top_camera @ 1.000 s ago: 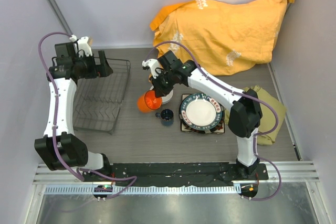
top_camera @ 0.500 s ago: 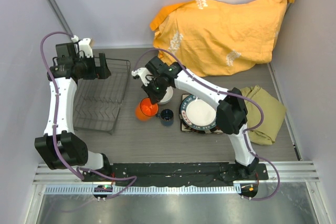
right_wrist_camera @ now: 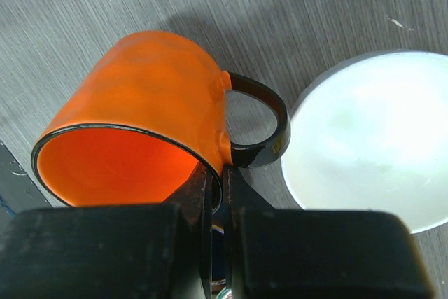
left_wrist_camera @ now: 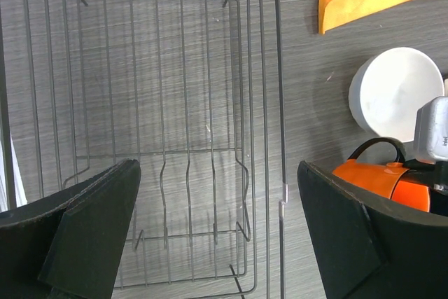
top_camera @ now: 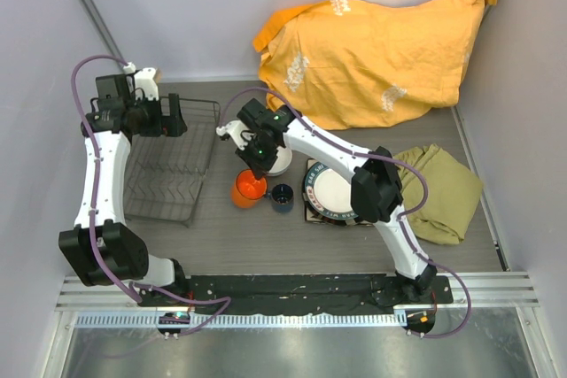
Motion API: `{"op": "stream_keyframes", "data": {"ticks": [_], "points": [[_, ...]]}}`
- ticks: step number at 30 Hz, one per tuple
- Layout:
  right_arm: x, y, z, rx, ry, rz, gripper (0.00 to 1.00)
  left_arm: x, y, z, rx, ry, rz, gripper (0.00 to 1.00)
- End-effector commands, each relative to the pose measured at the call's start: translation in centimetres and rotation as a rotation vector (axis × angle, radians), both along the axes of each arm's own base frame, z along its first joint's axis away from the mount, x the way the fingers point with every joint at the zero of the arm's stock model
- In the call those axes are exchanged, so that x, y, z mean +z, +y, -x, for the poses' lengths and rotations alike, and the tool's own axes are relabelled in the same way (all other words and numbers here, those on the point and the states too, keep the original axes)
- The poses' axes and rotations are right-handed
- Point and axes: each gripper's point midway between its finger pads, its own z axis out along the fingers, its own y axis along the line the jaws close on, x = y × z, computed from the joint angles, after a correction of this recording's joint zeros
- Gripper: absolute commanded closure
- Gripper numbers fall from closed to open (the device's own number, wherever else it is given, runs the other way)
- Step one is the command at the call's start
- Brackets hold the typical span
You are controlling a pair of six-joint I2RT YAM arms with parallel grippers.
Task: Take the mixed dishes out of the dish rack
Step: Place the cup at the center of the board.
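Note:
The orange mug [top_camera: 250,189] hangs tilted just left of the small dark blue cup [top_camera: 283,196], with my right gripper [top_camera: 260,174] shut on its rim beside the black handle. In the right wrist view the mug [right_wrist_camera: 140,96] fills the middle, the gripper [right_wrist_camera: 224,187] pinching its wall, and the white bowl [right_wrist_camera: 371,138] lies to the right. The round dark-rimmed plate [top_camera: 341,190] rests on the square plate [top_camera: 310,215]. My left gripper [top_camera: 173,117] stands open over the dish rack [top_camera: 168,170]. In the left wrist view the rack [left_wrist_camera: 161,103] shows only bare bars under that gripper [left_wrist_camera: 217,197].
A large yellow-orange cloth [top_camera: 372,50] is heaped at the back right. An olive cloth [top_camera: 447,188] lies at the right edge. The white bowl [top_camera: 280,161] sits behind the mug. Grey walls close in the table on the left, back and right.
My right arm has swung left and lowered the orange mug towards the table, left of the blue cup. The left arm has barely shifted and stays open.

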Motion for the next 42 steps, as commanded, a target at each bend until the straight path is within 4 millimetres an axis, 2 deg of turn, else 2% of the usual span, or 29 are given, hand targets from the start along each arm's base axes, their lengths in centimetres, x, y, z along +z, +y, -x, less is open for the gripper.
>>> {"op": "stream_keyframes", "data": {"ticks": [1,16,42], "points": [[3.1,1.0,0.0,0.046,-0.056,-0.043,0.99,0.4,0.2,0.4,-0.012,-0.017,-0.019,0.0],[1.6,1.3,1.1,0.116,-0.047,0.024,0.99,-0.1,0.0,0.4,-0.027,-0.008,-0.015,0.0],[0.0,1.7,0.7,0.167,-0.115,0.107,0.99,-0.4,0.0,0.7,-0.043,0.001,-0.028,0.0]]}}
